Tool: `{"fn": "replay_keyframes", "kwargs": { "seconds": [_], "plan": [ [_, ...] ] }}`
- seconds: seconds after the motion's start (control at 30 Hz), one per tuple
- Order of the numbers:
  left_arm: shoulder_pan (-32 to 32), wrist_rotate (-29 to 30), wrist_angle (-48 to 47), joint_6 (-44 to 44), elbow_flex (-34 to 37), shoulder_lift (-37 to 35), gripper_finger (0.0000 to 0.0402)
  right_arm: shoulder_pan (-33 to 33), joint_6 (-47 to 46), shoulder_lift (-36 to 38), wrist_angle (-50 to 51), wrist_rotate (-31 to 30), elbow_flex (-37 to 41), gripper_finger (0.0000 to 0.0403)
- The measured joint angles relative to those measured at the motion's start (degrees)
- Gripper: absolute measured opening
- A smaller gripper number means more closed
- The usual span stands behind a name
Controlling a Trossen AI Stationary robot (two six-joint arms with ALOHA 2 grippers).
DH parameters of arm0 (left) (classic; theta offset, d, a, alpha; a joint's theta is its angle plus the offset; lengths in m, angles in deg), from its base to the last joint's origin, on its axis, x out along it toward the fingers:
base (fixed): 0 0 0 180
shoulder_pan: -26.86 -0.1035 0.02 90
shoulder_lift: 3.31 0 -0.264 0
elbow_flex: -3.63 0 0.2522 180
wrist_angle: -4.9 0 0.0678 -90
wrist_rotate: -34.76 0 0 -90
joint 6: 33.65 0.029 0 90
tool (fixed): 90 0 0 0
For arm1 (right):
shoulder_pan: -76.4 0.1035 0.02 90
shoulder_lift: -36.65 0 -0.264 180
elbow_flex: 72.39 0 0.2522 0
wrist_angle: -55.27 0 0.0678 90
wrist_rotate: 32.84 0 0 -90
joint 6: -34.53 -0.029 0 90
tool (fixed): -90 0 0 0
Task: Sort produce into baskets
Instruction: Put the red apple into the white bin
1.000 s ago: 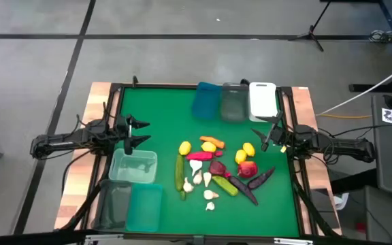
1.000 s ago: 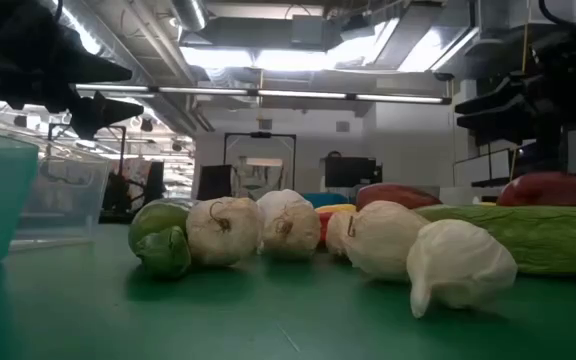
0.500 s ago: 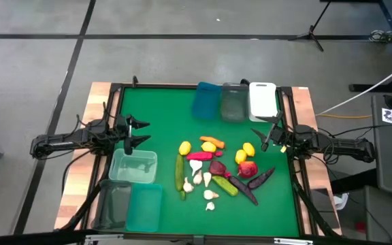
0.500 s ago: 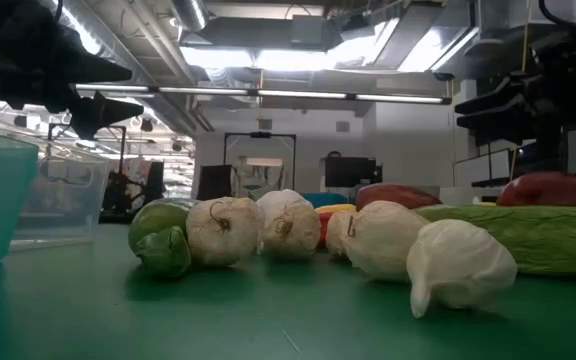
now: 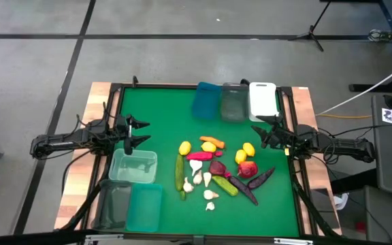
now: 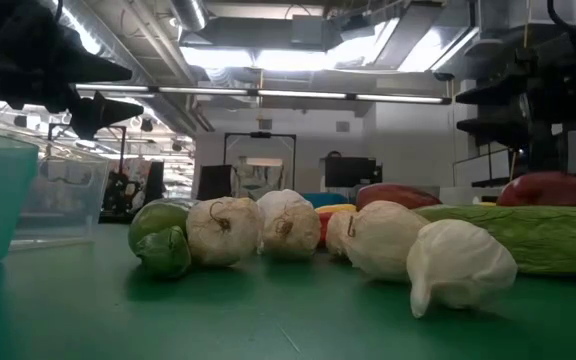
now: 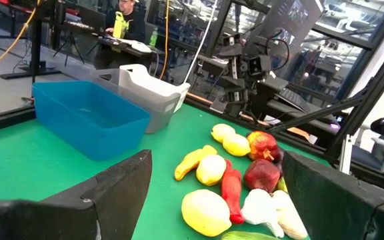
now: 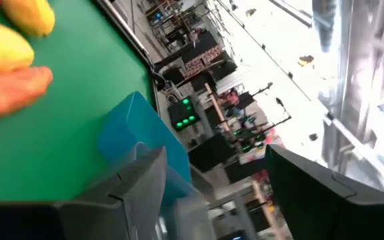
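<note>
Garlic (image 6: 458,265) lies nearest, smooth white bulbs packed against a glossy cucumber (image 6: 513,238); you could knock neighbours rolling when you reach into that tight heap of produce at mid-table. Both claws hover empty: left gripper (image 5: 139,133) spread wide by the clear bin (image 5: 133,167), right gripper (image 5: 263,135) parted beside the lemon (image 5: 249,148). Beyond, hard plastic baskets (image 5: 235,101) line the far edge.

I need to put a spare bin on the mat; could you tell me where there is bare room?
Bare green lies between the left gripper and the blue bin, and at the lower right of the mat. The produce pile at centre-right is crowded.
</note>
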Motion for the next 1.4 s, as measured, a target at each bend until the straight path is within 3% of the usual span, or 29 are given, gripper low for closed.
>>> {"fn": "replay_keyframes", "kwargs": {
  "seconds": [0.23,0.3,0.6,0.77,1.03,1.13,1.4],
  "plan": [
    [0.02,-0.02,0.01,-3.28,0.00,0.00,0.0329,0.00,-0.11,0.00,-0.08,0.77,0.00,0.0253],
    [0.01,-0.01,0.01,-3.31,0.00,0.00,0.0329,0.00,-3.79,0.00,0.45,3.11,0.00,0.0253],
    [0.00,2.08,0.48,-0.65,0.00,0.02,0.0329,0.01,-44.98,0.00,-0.30,15.49,0.00,0.0253],
    [0.02,3.78,1.66,-2.22,0.00,0.00,0.0329,0.02,-59.81,0.00,-0.26,17.95,0.00,0.0253],
    [0.02,3.82,1.64,-2.42,0.00,0.00,0.0329,0.02,-69.14,0.00,-0.30,19.46,0.00,0.0253],
    [0.01,3.84,1.62,-6.12,0.00,0.00,0.0329,0.02,-72.08,0.00,-0.30,19.45,0.00,0.0253],
    [0.00,6.91,2.99,-9.20,0.00,0.00,0.0329,0.02,-72.38,0.00,-0.33,18.93,0.00,0.0253]
  ]
}}
